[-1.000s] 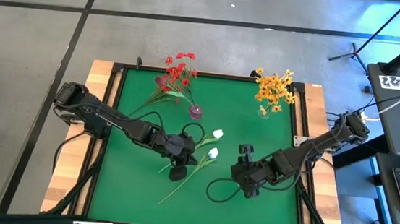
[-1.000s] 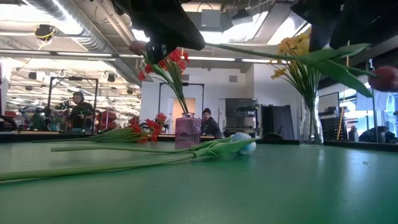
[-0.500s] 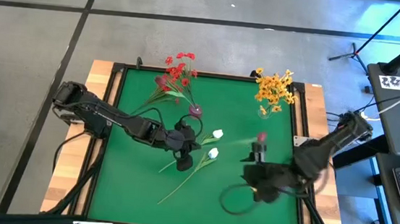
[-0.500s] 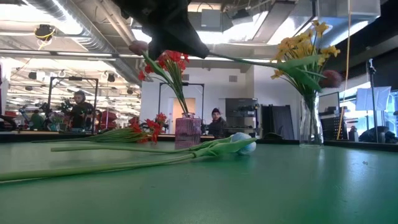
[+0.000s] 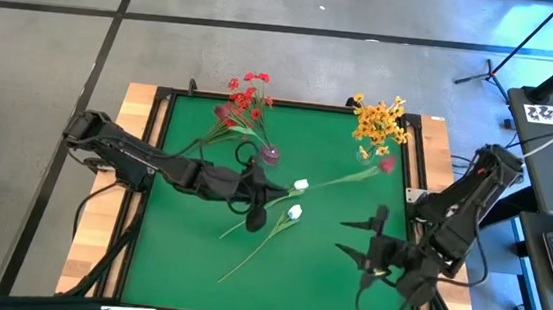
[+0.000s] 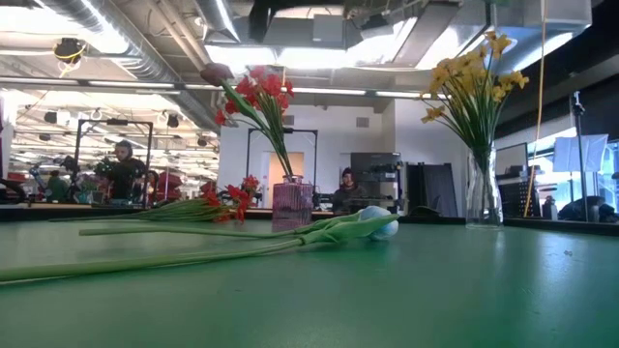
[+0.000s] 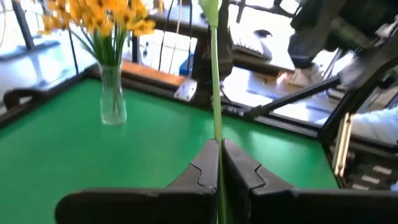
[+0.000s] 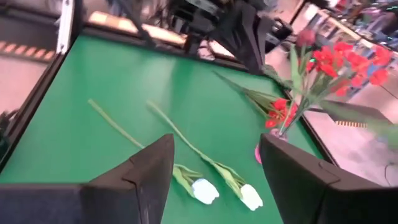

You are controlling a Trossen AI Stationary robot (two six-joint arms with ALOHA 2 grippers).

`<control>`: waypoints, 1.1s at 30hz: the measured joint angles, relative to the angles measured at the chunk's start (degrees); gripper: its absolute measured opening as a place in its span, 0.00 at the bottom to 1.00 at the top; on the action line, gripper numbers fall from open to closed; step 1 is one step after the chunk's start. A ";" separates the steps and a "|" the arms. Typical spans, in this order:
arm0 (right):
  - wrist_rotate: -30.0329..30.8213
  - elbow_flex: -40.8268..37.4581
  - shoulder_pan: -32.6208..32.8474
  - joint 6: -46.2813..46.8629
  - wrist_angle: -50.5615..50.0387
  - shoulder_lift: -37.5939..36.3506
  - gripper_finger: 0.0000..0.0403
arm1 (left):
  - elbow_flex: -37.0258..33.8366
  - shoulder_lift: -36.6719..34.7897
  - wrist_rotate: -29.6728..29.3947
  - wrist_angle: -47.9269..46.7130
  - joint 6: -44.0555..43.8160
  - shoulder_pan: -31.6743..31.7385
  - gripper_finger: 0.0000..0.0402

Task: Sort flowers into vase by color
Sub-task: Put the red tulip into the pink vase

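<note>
While left hand [image 5: 262, 186] grips stem [image 5: 329, 181], right hand [image 5: 361, 240] spread

Green table [image 5: 187, 258] with wooden edges, dark frame.
At centre, two white buds [image 5: 298, 199] lying side by side, stems trailing toward 7 o'clock. At 12 o'clock, pink vase [image 5: 270, 156] holding red sprays; just beside it toward 9 o'clock, a red spray [image 5: 220, 130] lying flat. At 1 o'clock, clear vase [image 5: 365, 154] holding yellow sprays.
</note>
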 joint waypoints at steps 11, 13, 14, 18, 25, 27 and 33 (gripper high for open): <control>16.46 -19.33 -0.02 -0.05 24.30 -11.86 0.59 | 0.00 -0.19 0.37 4.75 1.43 -0.07 0.00; 18.70 -21.42 -0.09 -0.30 26.58 -13.89 0.59 | 0.00 -0.18 0.87 5.80 1.45 -0.13 0.00; 19.77 -22.14 -0.09 -0.42 27.37 -14.76 0.59 | 0.00 -0.19 1.48 6.32 1.46 -0.14 0.00; 21.04 -22.79 -0.08 -1.06 28.39 -17.63 0.59 | 0.00 -0.18 3.55 8.02 1.56 -0.16 0.00; 15.18 -22.76 -0.09 -15.00 41.43 -20.46 0.59 | 0.00 -0.19 6.24 8.20 1.37 -0.18 0.00; 11.95 -22.76 -0.09 -21.20 47.60 -20.58 0.59 | 0.00 -0.19 7.80 8.80 1.34 -0.18 0.00; 2.28 -22.68 -2.80 -33.80 60.03 -20.58 0.59 | 0.00 -0.17 9.73 10.19 1.39 -0.66 0.00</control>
